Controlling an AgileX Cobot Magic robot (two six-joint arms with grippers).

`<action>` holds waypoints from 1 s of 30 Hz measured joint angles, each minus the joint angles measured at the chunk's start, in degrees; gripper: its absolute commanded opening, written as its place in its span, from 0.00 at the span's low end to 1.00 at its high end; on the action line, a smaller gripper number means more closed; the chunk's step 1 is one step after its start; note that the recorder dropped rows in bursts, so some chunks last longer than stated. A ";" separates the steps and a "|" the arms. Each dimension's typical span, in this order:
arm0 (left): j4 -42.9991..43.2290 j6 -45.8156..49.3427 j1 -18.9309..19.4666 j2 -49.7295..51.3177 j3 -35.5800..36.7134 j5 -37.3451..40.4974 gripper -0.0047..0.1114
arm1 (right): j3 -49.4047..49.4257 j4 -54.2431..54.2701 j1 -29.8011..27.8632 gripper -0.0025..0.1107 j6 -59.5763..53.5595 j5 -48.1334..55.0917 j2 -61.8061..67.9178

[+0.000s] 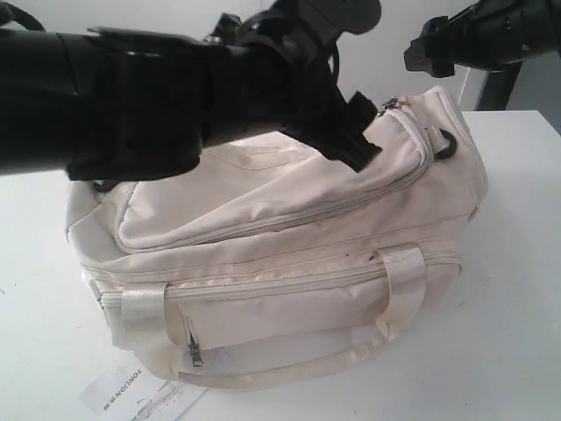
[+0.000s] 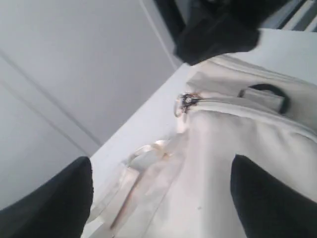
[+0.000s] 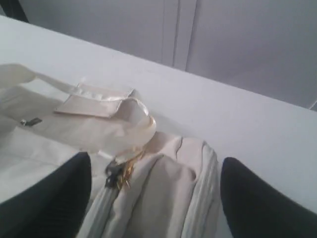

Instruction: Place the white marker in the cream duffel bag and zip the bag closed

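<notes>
l arm (image 1: 131, 96) hides cream duffel bag (image 1: 289, 263) top.

Bright, flat light washes my white table (image 1: 526, 228) and the cream duffel bag (image 1: 289, 254) together, shadows faint, my left arm (image 1: 131, 96) a black blur, both wrist views soft.

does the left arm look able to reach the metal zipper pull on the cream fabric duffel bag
Likely yes: the open left gripper hovers over the cream duffel bag, and the zipper pull lies bare ahead of it.
</notes>
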 measured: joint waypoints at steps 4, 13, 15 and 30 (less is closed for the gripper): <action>0.00 0.00 0.00 -1.60 1.09 -12.63 0.37 | -0.11 -10.62 0.00 0.46 7.87 10.59 -2.69; 4.56 0.00 2.19 -2.56 7.61 -25.47 0.04 | -0.11 -23.45 0.00 0.02 13.93 20.49 -5.58; 5.33 0.00 4.86 -3.80 8.17 -25.22 0.04 | -0.11 -25.78 -0.12 0.02 13.93 21.42 -6.33; 0.02 0.00 35.65 -14.55 9.62 -4.99 0.04 | -0.11 -28.97 -9.36 0.02 17.19 23.07 -6.19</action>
